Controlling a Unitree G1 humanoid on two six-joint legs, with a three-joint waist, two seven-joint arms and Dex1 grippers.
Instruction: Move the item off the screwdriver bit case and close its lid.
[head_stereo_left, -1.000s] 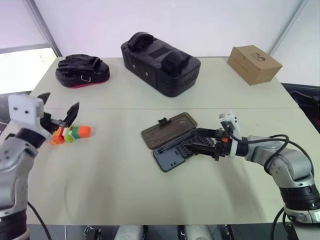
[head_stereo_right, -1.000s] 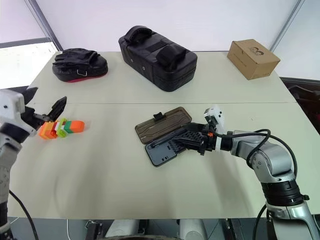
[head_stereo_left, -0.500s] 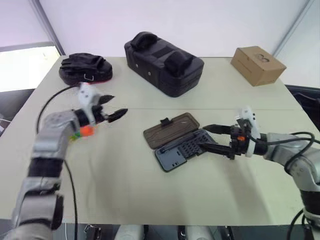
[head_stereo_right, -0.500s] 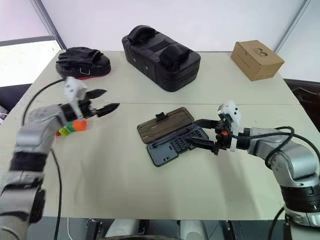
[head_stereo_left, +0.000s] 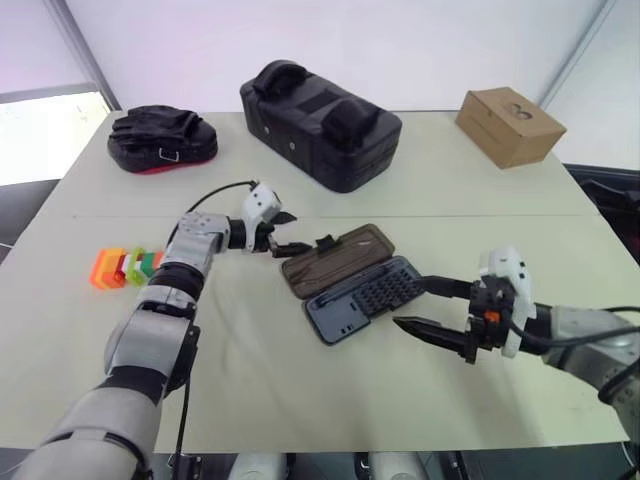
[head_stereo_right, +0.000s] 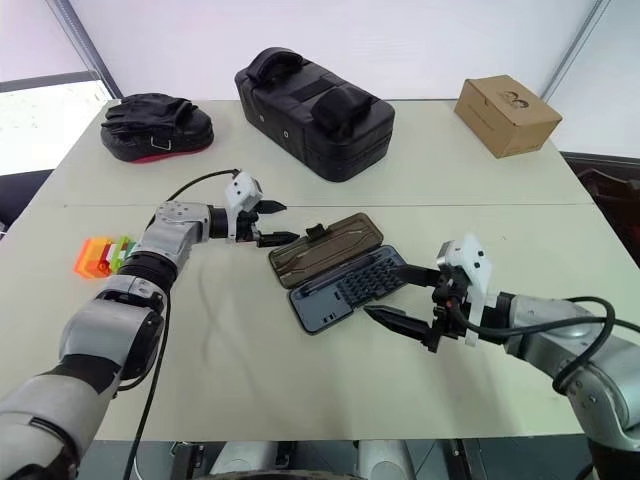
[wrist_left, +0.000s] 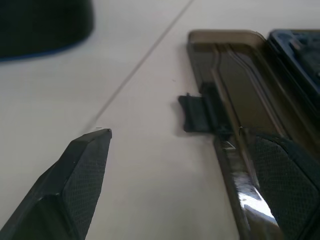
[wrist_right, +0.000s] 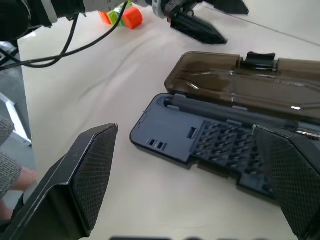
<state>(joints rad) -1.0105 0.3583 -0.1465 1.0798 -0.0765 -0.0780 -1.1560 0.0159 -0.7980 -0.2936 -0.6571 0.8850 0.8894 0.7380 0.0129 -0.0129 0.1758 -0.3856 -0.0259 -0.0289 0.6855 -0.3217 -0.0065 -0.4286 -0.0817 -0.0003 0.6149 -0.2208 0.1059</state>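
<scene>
Screwdriver bit case (head_stereo_left: 363, 297) lying open on the table (head_stereo_left: 250, 380), rows of small bits uncovered, nothing resting on it. Lid (head_stereo_left: 338, 258) folded back flat on the far side of the case, still joined along the hinge, small black latch tab (head_stereo_left: 325, 243) on its far edge. Item (head_stereo_left: 123, 267), a cluster of orange, green and yellow blocks, well apart from the case toward the left table edge. Left gripper (head_stereo_left: 284, 233) spread wide, just beside the latch tab at the far left corner of the case, fingers (wrist_left: 82, 170) low over the table. Right gripper (head_stereo_left: 428, 306) also spread wide, empty, near the right end of the case, apart from it. Beyond the case: large black padded bag (head_stereo_left: 320, 125), black gloves (head_stereo_left: 163, 138), cardboard box (head_stereo_left: 509, 126).
</scene>
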